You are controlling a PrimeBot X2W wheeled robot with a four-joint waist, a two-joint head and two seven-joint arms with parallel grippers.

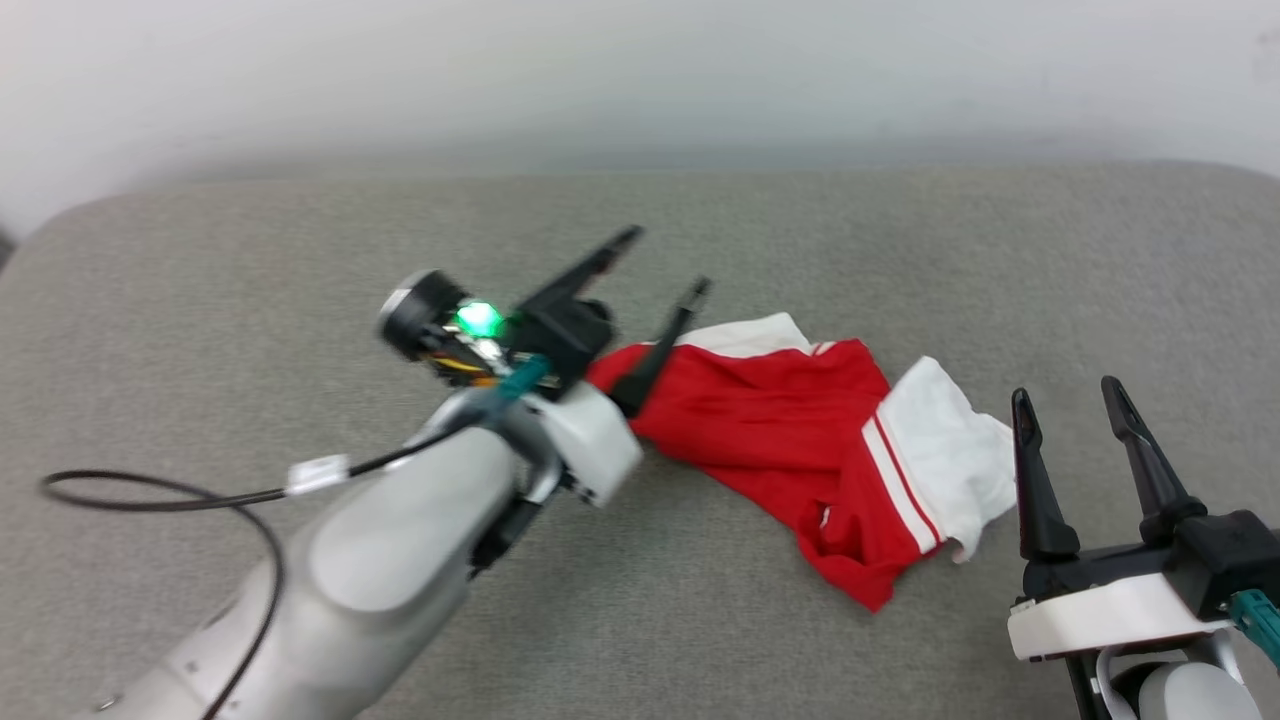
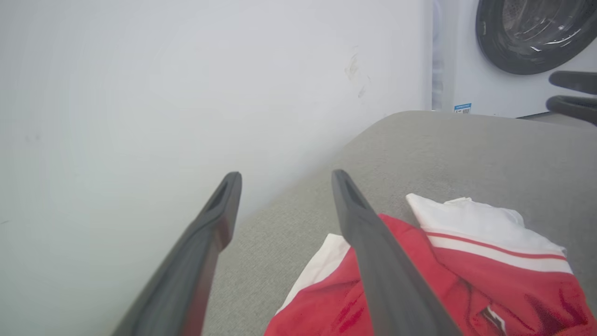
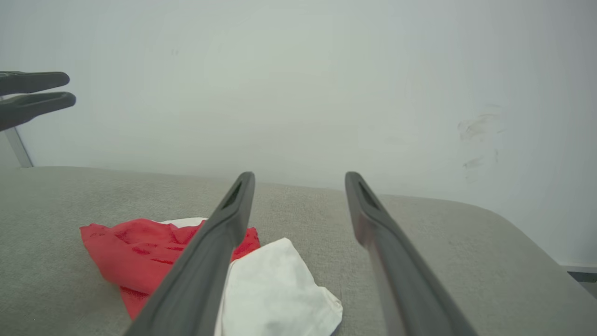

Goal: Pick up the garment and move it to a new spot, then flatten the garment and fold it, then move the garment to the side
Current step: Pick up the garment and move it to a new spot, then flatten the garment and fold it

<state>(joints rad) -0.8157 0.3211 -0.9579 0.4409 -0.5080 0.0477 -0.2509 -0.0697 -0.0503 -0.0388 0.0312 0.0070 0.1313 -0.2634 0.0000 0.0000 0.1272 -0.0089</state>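
Garment crumpled, left gripper spread at edge

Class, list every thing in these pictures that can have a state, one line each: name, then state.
garment: crumpled in a heap on the grey surface, neither flattened nor folded, held by neither hand.
left hand: open, empty, one finger over the garment's red end.
right hand: open, empty, near the garment's white part.
green light on the left wrist: lit.

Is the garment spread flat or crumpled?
Crumpled: the garment lies bunched on the grey surface, creased, its layers folded over one another.
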